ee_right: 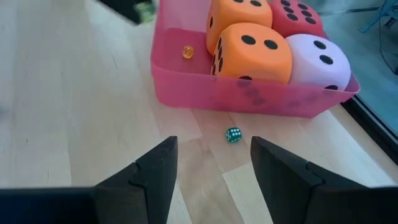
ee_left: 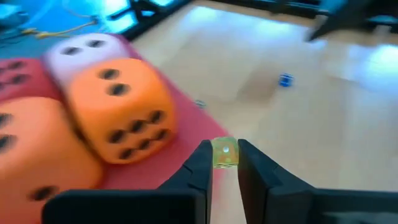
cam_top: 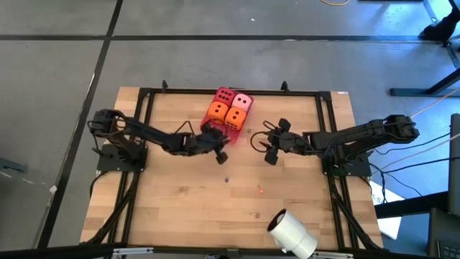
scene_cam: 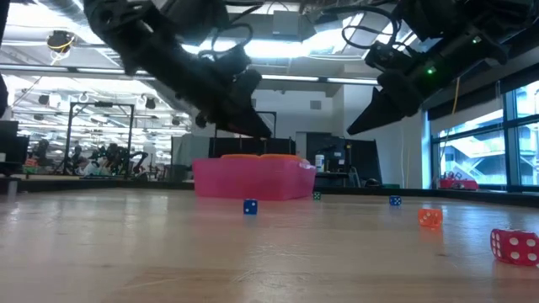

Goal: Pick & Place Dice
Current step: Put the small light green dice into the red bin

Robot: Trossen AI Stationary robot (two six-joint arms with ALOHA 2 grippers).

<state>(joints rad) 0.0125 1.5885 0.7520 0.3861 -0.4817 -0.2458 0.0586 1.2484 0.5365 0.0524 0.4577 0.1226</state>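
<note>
1. Small red die [scene_cam: 514, 246] and small orange die [scene_cam: 429, 217] are lying loose on the bench [scene_cam: 168, 252] towards its front edge, not yet collected.
2. Left gripper [ee_left: 222, 149] is pinching a tiny yellow die [ee_left: 224, 155] between nearly closed fingers, beside the pink tray [ee_right: 249, 99] at the back edge.
3. That tray is holding four big foam dice [ee_right: 252, 53] and one small amber die [ee_right: 187, 52].
4. Right gripper [ee_right: 214, 149] is hanging half-spread and empty above a green die [ee_right: 234, 134] just outside the tray.
5. Work is looking partway done, since a blue die [scene_cam: 250, 207] is also waiting.
</note>
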